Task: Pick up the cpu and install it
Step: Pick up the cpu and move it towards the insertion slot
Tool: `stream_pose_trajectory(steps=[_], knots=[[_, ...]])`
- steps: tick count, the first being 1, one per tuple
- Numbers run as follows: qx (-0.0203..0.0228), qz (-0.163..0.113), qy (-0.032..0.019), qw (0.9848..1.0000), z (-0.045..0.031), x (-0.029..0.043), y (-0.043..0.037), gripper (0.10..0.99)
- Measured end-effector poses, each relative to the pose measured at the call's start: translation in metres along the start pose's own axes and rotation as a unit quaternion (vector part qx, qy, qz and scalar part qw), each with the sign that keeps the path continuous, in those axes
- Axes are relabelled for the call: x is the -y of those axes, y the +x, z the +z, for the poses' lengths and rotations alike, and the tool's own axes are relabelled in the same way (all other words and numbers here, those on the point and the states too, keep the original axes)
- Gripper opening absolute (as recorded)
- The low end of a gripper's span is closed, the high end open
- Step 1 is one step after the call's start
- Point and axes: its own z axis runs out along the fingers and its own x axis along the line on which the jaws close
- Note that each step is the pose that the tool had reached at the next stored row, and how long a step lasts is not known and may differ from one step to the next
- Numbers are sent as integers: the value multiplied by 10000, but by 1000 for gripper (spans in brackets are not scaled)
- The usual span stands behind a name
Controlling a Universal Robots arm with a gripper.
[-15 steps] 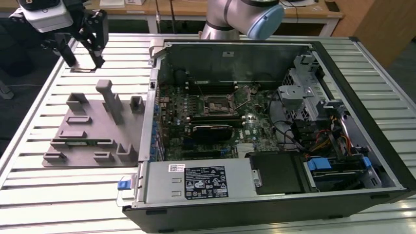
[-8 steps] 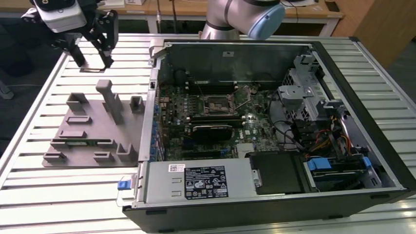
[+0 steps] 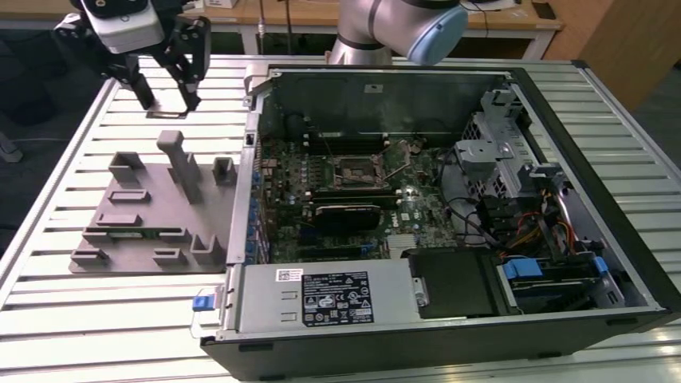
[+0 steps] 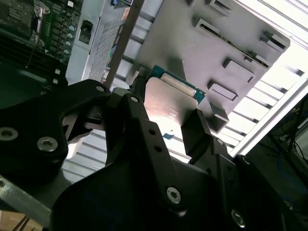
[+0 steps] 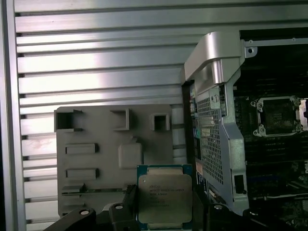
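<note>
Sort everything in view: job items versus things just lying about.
Job:
gripper, shut on the cpu
motherboard socket
open computer case

Lying about:
grey fixture block
power supply

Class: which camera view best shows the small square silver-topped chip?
The first wrist view: the small square silver-topped chip faces the camera. The second wrist view shows it slanted in the black claw; the exterior view, too small to tell.
</note>
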Motion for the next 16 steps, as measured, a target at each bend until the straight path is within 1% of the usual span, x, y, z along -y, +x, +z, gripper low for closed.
stream_pose_trajectory(steps=[7, 16], knots=[[0, 0, 0, 10000, 7, -13, -150, 541], [-2, 0, 0, 10000, 18, -34, -392, 541]])
